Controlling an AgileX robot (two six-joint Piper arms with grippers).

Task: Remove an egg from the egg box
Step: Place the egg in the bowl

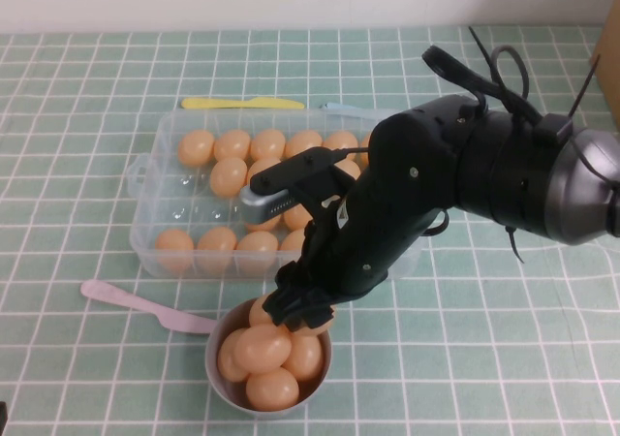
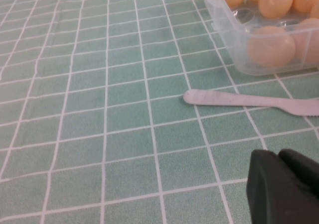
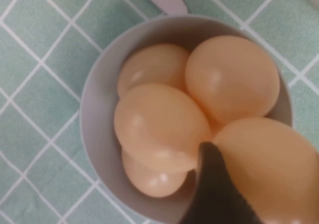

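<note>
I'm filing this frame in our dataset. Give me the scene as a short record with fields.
surface: green checked cloth
egg box: clear plastic, partly filled, several slots bare
bowl: grey, holds several eggs, near side of box
right gripper: over the bowl's far edge, closed on an egg
left gripper: low over the cloth, away from the box, shut, empty
pink knife: in front of box, left of bowl
yellow knife: behind box

egg box (image 1: 145,225): clear glossy plastic | egg (image 3: 162,127): smooth, soft sheen
</note>
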